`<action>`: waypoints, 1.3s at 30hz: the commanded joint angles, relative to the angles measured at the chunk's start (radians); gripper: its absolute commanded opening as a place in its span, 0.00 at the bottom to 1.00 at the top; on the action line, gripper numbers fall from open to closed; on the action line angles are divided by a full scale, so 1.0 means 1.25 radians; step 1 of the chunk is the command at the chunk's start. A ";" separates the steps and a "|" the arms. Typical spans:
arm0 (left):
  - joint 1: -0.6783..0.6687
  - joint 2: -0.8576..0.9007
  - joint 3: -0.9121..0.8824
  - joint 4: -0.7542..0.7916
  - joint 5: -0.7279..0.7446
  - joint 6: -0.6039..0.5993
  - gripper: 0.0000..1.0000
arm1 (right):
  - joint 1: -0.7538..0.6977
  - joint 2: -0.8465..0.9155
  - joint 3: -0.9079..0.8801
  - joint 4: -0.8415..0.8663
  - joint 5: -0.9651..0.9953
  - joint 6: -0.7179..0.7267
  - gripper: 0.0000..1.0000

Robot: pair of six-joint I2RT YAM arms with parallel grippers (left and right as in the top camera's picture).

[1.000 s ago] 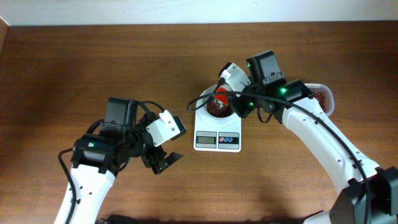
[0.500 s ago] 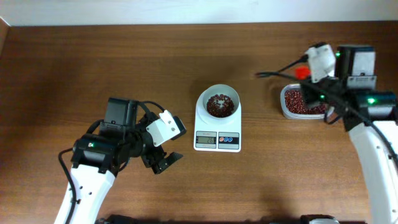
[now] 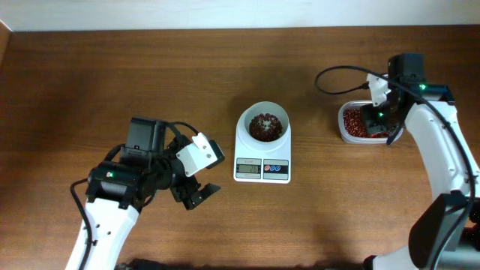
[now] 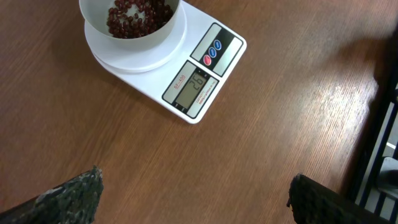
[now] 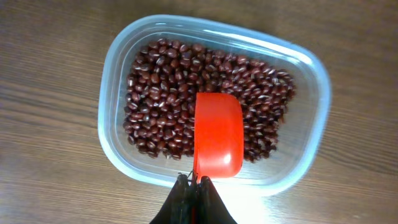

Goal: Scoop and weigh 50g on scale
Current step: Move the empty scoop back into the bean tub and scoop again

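Note:
The white scale [image 3: 262,166] sits mid-table, its display lit. Its round bowl [image 3: 262,124] holds a small heap of red-brown beans [image 4: 134,15]. My right gripper [image 5: 194,180] hangs over the clear tub [image 3: 351,133] at the right. It is shut on the handle of an orange-red scoop [image 5: 217,134], whose cup lies low over the tub's beans [image 5: 161,93] and looks empty. My left gripper [image 4: 196,196] stands wide open above bare wood, near the scale's front-left [image 4: 186,87], with nothing between its fingers.
The clear tub [image 5: 323,93] stands on wood right of the scale. The table's far edge meets a pale wall at the top of the overhead view. A black cable [image 3: 337,71] loops from the right arm above the tub.
My right arm has swung from over the scale's bowl rightward to the tub, with the scoop still in its grip. The left arm has not moved.

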 commanded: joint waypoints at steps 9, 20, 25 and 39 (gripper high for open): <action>0.003 -0.002 0.013 0.001 0.014 0.011 0.99 | -0.110 0.067 0.002 -0.031 -0.310 0.009 0.04; 0.003 -0.002 0.013 0.001 0.014 0.011 0.99 | -0.174 0.139 0.002 -0.024 -0.461 0.032 0.04; 0.003 -0.002 0.013 0.001 0.014 0.011 0.99 | -0.285 0.139 0.002 -0.024 -0.623 0.032 0.04; 0.003 -0.002 0.013 0.001 0.014 0.011 0.99 | -0.393 0.139 0.002 -0.057 -0.779 0.029 0.04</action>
